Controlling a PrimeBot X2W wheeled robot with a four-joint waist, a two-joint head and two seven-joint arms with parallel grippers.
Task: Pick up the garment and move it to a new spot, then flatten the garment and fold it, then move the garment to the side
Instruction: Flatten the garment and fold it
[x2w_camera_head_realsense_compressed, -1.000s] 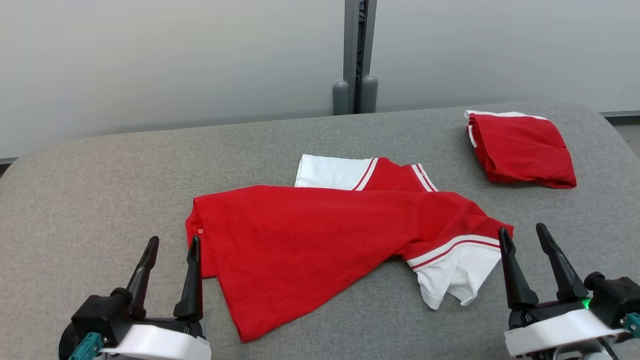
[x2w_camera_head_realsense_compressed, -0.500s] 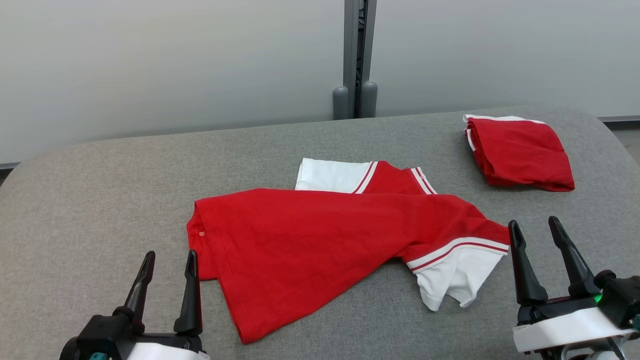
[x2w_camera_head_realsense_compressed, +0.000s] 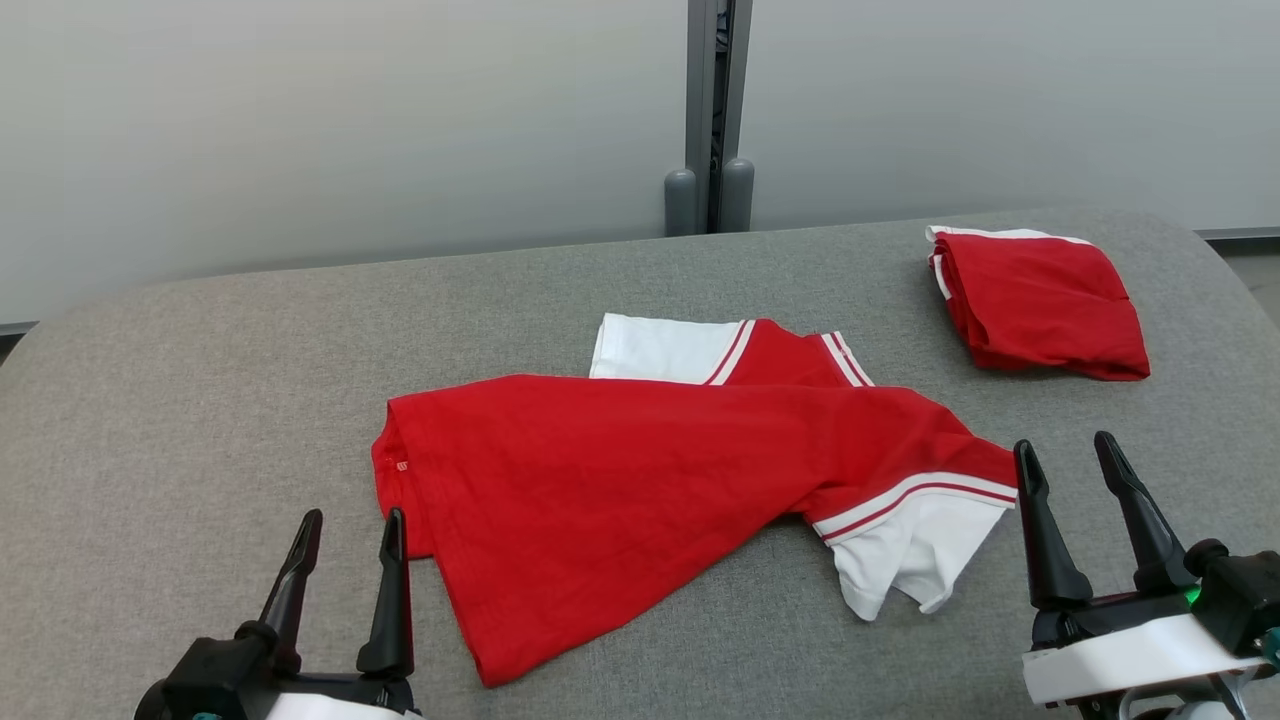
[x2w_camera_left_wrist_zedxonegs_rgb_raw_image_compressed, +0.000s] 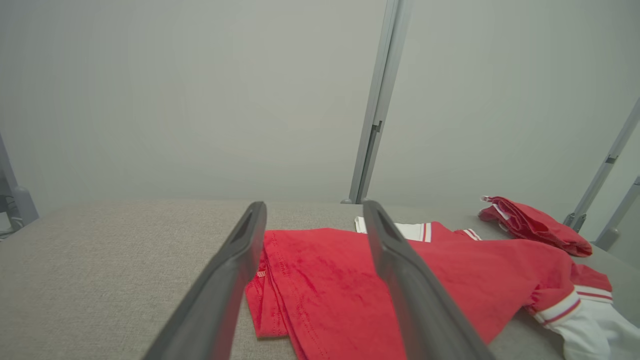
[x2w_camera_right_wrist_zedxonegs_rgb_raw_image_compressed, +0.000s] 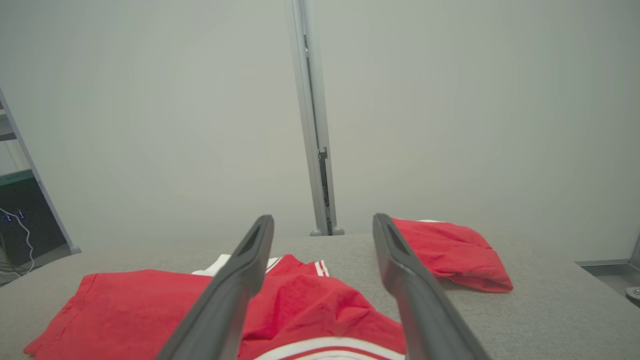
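On bench (x2w_camera_head_realsense_compressed: 200, 400): shirt (x2w_camera_head_realsense_compressed: 640, 470), soft, light.
Hold: likely hem (x2w_camera_head_realsense_compressed: 462, 620), sleeve (x2w_camera_head_realsense_compressed: 915, 545).
Left end effector (x2w_camera_head_realsense_compressed: 355, 514): released, empty.
Right end effector (x2w_camera_head_realsense_compressed: 1061, 441): released, empty.

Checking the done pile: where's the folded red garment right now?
In the head view, the folded red garment lies at the far right of the grey surface, beyond the right pincer and apart from the spread-out shirt at centre.

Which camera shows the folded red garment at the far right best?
The head view: the folded red garment lies whole and unblocked, white trim along its far edge. The left wrist view shows it small and low-angled; in the right wrist view a gripper finger covers its left end.
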